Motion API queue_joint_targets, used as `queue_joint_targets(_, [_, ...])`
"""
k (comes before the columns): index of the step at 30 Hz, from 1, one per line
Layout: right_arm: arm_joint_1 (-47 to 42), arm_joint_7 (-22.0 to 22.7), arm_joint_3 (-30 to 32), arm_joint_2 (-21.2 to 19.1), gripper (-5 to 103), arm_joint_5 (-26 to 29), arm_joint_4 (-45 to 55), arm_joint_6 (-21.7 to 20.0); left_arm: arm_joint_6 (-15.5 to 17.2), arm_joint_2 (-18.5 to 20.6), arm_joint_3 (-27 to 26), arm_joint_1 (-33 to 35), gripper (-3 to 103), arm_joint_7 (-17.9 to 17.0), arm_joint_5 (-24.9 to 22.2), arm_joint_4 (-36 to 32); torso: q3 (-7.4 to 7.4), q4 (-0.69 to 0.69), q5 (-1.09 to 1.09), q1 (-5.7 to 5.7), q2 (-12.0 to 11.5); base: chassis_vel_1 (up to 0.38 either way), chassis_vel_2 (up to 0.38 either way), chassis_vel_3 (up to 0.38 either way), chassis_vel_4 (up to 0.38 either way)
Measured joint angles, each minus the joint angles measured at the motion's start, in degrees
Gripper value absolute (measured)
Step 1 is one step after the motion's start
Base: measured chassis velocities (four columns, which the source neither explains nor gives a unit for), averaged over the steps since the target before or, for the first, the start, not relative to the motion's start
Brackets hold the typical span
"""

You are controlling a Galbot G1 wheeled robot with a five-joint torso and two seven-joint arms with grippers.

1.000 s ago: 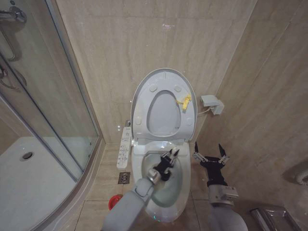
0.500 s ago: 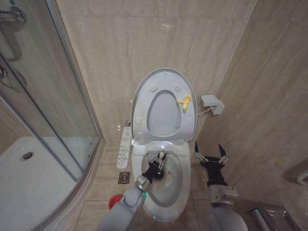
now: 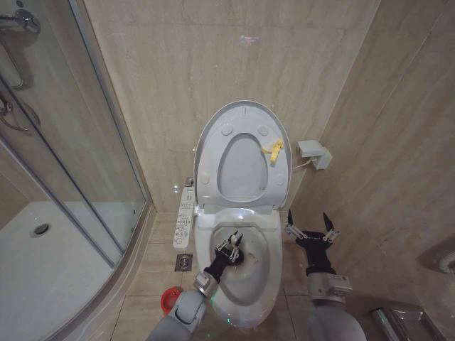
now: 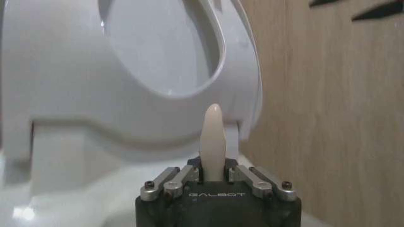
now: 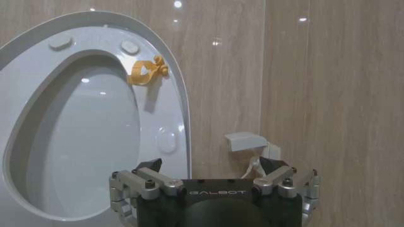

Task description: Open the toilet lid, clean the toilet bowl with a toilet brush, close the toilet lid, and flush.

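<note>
Over the stained toilet bowl [image 3: 256, 273], left end effector [image 3: 229, 249] clamped on white-handled toilet brush [image 4: 211, 142]

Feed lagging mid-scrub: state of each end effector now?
Left end effector: closed on the toilet brush, inside the toilet bowl.
Right end effector: open, empty.

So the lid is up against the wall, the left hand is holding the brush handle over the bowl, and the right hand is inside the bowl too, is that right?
Not quite. The toilet lid is up and the left hand grips the toilet brush handle over the toilet bowl, but the right hand is not in the bowl. The head view shows it open, beside the toilet on its right.
</note>
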Motion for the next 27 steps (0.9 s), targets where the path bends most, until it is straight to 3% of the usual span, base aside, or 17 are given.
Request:
queue_joint_targets(10, [0.00,0.00,0.00,0.00,100,0.00,0.00,0.00,2.63,-2.86,3.78,-4.67,20,-0.47,0.59,-3.83,0.00,0.00,0.01,0.00,0.00,0.000,0.000,0.000,0.000])
queue_joint_targets(13, [0.00,0.00,0.00,0.00,100,0.00,0.00,0.00,2.55,-3.58,4.14,-5.47,20,-0.25,0.61,-3.07,0.00,-0.01,0.01,0.00,0.00,0.000,0.000,0.000,0.000])
queue_joint_targets(19, [0.00,0.01,0.01,0.00,100,0.00,0.00,0.00,1.24,-2.60,3.87,-6.49,20,2.61,-0.01,4.70,0.00,0.03,0.01,0.00,0.00,0.000,0.000,0.000,0.000])
queue_joint_targets(27, [0.00,0.00,0.00,0.00,100,0.00,0.00,0.00,1.21,-2.43,3.40,-6.57,20,2.94,-0.50,4.51,0.01,-0.01,0.00,0.01,0.00,0.000,0.000,0.000,0.000])
